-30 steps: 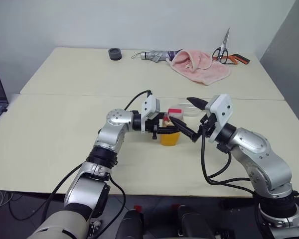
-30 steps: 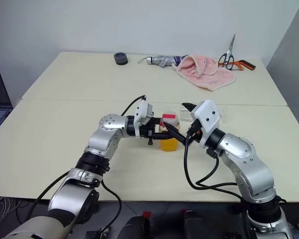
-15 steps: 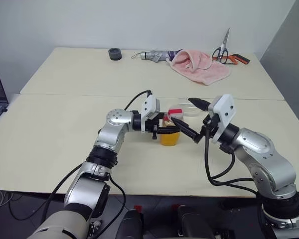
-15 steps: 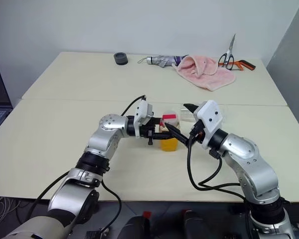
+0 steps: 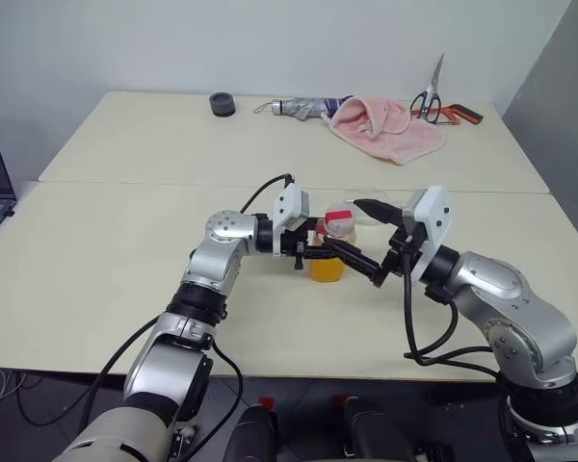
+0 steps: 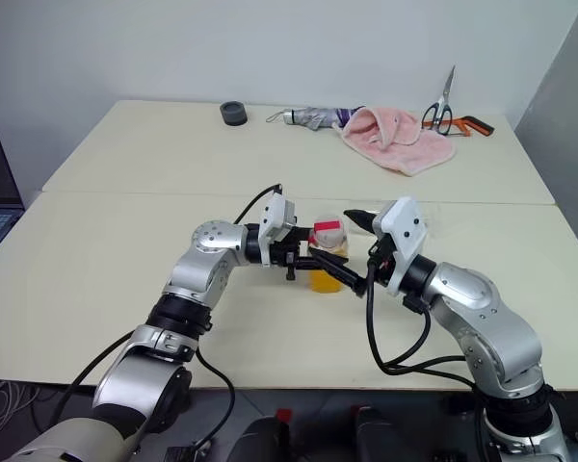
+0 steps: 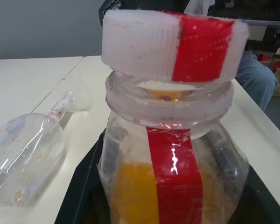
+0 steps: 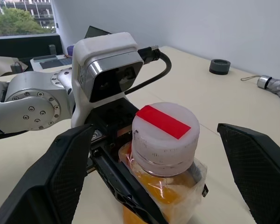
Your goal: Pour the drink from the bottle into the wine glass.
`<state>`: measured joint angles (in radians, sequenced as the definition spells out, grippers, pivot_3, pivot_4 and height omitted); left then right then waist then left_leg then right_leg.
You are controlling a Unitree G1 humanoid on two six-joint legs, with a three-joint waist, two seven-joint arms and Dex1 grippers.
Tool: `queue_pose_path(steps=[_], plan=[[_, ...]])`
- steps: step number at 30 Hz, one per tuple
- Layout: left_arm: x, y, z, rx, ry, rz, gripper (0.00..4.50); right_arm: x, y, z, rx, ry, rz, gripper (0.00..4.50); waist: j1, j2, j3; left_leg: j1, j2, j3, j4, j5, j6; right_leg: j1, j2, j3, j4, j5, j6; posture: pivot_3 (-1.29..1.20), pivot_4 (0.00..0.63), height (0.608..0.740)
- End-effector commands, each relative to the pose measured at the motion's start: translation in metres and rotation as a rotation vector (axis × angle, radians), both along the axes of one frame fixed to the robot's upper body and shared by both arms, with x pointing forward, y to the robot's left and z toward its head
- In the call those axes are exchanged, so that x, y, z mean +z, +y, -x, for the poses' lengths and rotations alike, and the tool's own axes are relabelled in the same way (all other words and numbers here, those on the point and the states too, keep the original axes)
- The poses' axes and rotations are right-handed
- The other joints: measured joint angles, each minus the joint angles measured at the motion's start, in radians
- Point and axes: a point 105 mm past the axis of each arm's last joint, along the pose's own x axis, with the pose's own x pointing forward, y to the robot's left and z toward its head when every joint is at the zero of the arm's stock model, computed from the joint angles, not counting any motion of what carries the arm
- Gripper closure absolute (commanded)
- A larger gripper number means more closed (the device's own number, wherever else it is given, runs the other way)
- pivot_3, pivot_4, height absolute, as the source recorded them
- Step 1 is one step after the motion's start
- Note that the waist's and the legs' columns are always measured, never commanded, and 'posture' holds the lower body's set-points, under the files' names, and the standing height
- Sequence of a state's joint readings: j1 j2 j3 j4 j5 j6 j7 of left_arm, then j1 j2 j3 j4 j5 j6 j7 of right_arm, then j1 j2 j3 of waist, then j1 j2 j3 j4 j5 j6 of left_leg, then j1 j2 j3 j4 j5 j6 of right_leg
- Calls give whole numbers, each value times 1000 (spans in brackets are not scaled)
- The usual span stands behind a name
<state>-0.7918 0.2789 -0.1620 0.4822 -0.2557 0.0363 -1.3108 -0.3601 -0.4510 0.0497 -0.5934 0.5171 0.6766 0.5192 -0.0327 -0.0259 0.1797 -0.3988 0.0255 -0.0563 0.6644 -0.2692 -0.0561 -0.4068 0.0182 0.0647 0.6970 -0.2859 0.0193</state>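
Two cream tables (image 5: 125, 279) stood pushed together against a plain white wall (image 5: 270, 43). Grey panel (image 5: 559, 106) at right. Window (image 8: 21, 18) showed trees, buildings.

Both arms reach inward over the near table, meeting at centre. The left gripper (image 5: 320, 252), pointing level toward the right, is clamped on the bottle (image 5: 329, 250). The right gripper (image 5: 366, 241) points toward the left, fingers (image 8: 67, 175) spread wide, one either side of the bottle's cap, not touching it.
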Motion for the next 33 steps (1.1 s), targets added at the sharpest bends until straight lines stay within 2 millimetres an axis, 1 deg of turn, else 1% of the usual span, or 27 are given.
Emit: queue_pose_path(steps=[1, 15, 18, 20, 23, 24, 33], plan=[[15, -4, 1, -16, -57, 20, 2714, 13, 1, 0, 12, -51, 2, 0, 0, 0, 0, 0, 0, 0, 0, 0, 0, 0, 0, 0, 0, 0, 0, 0, 150, 740], [14, -4, 1, -10, -55, 25, 2714, 14, 8, -9, 39, -88, 51, 0, 0, 0, 0, 0, 0, 0, 0, 0, 0, 0, 0, 0, 0, 0, 0, 0, 150, 740], [14, -4, 1, -8, -56, 25, 2714, 14, 9, -10, 39, -94, 52, 614, 0, 0, 0, 0, 0, 0, 0, 0, 0, 0, 0, 0, 0, 0, 0, 0, 150, 740], [14, -4, 1, -7, -56, 25, 2714, 15, 9, -10, 39, -99, 51, 1269, 0, 0, 0, 0, 0, 0, 0, 0, 0, 0, 0, 0, 0, 0, 0, 0, 150, 740], [14, -4, 1, -6, -58, 21, 2714, 15, 10, -11, 41, -104, 53, 2419, 0, 0, 0, 0, 0, 0, 0, 0, 0, 0, 0, 0, 0, 0, 0, 0, 150, 740], [14, -4, 1, -6, -58, 20, 2714, 15, 10, -11, 42, -107, 53, 2697, 0, 0, 0, 0, 0, 0, 0, 0, 0, 0, 0, 0, 0, 0, 0, 0, 150, 740], [13, -3, 2, -5, -55, 22, 2714, 17, 12, -12, 35, -146, 70, 2701, 0, 0, 0, 0, 0, 0, 0, 0, 0, 0, 0, 0, 0, 0, 0, 0, 150, 740]])
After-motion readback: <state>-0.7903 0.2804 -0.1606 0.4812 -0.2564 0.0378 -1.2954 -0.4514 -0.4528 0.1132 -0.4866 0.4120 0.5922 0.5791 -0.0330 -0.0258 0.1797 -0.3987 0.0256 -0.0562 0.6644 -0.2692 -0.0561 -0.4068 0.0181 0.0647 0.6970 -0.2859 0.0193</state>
